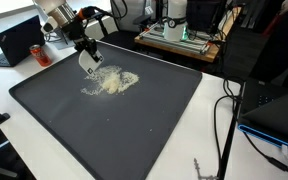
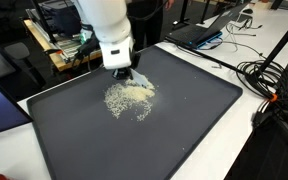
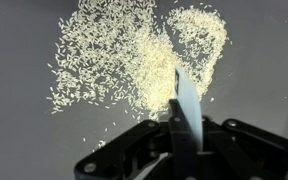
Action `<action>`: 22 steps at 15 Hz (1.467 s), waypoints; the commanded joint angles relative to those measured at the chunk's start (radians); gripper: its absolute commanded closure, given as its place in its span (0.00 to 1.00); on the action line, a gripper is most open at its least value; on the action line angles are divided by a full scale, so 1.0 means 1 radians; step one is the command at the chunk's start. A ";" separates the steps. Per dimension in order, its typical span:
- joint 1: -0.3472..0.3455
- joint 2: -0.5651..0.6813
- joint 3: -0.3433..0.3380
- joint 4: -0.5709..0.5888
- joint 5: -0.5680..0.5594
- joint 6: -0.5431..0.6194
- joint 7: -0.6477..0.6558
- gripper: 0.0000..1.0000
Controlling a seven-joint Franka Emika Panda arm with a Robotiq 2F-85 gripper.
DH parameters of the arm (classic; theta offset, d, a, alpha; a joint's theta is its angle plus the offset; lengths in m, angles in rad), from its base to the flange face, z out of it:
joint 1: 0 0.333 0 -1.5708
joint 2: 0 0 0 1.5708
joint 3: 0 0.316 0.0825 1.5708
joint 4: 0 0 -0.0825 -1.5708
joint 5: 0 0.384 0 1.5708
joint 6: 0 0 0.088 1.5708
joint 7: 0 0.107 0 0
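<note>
**Claw (image 3: 184, 128) clamped on a white scraper (image 3: 186, 100) at a rice pile (image 3: 119, 55)**
The grains lie on the dark mat (image 1: 134, 130) covering the tabletop (image 2: 229, 140); a hard or tilted stroke could flick them past its rim.

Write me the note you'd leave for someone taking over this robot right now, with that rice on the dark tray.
Gripper: shut on a thin flat blade, whose tip is down at the rice.
Rice: one loose patch on the dark tray, nearer the arm's side.
Done: most grains lie together in that patch.
Left: the patch is thin and ragged with strays around it, so gathering looks unfinished.
</note>
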 commanded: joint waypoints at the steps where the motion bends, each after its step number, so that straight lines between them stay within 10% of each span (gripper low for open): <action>1: -0.047 0.083 -0.009 0.091 0.090 -0.075 0.040 0.99; 22: -0.173 0.111 -0.047 -0.029 0.539 0.137 0.071 0.99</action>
